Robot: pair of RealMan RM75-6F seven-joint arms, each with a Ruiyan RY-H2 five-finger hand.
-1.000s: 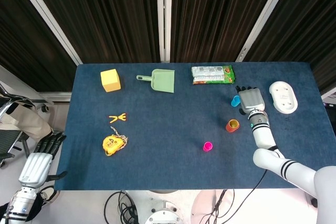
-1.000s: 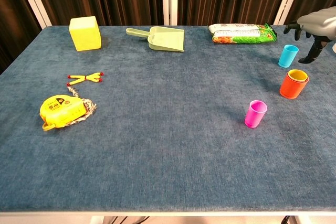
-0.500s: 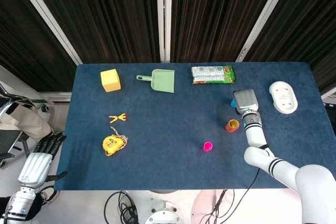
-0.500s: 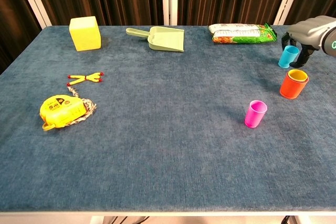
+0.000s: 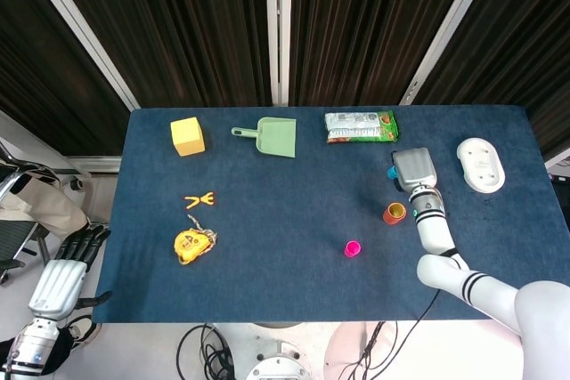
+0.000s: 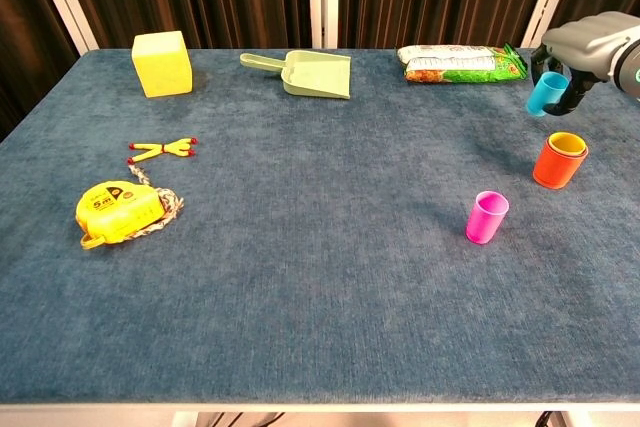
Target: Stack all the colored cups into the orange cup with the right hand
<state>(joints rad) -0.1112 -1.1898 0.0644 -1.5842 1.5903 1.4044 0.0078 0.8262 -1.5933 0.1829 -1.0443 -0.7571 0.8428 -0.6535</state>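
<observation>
Right robot hand (image 6: 585, 47) grips the blue cup (image 6: 546, 94), tilted and clear of the surface (image 6: 320, 277), at about 11 o'clock from the orange cup (image 6: 559, 159). Orange cup already carries a yellow cup (image 6: 567, 143) inside it; pink cup (image 6: 487, 217) stands alone at its 8 o'clock. Snack packet (image 6: 462, 63) lies just behind the blue cup; white oval object (image 5: 481, 165) sits at the hand's 3 o'clock. Dustpan (image 6: 300, 73), yellow cube (image 6: 162, 64), tape measure (image 6: 118, 210) lie well apart at left. Half a second earlier the blue cup stood upright on the surface. Left robot hand (image 5: 61, 278) released, fingers spread, beside the surface edge.
</observation>
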